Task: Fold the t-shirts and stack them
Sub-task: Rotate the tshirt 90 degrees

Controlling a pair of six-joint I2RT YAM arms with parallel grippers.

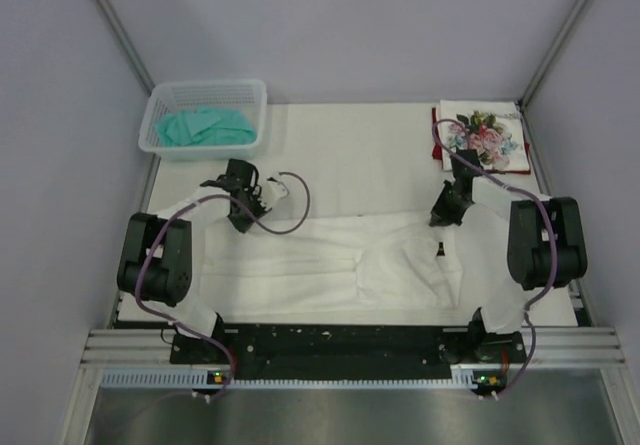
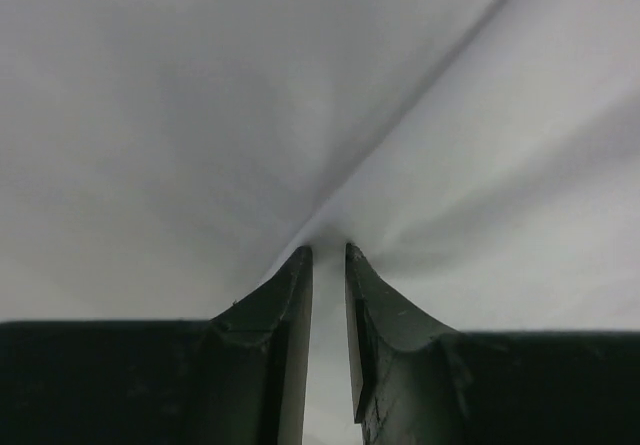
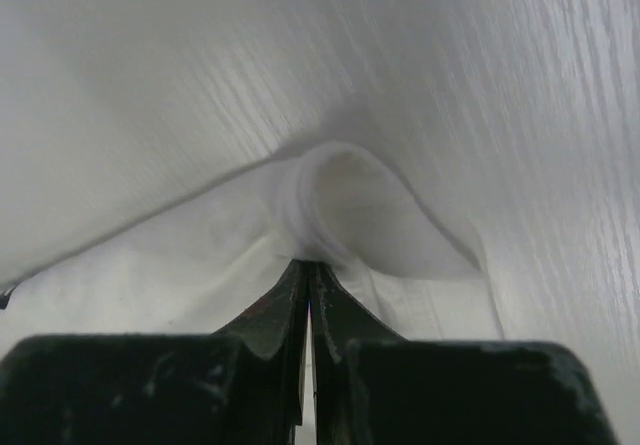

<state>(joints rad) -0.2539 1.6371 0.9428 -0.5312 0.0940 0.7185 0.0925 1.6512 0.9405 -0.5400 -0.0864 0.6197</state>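
Your left gripper and right gripper sit at the far edge of the white t-shirt, which is spread across the table. The rose-print t-shirt lies folded at the far right corner, a basket stands far left, and pale walls surround you.

Left wrist: your jaws stand narrow, with white cloth gathered between them.

Right wrist: your jaws are pressed together, pinching a rolled fold of hem.

A white t-shirt lies spread, left pincer and right pincer at its far edge.
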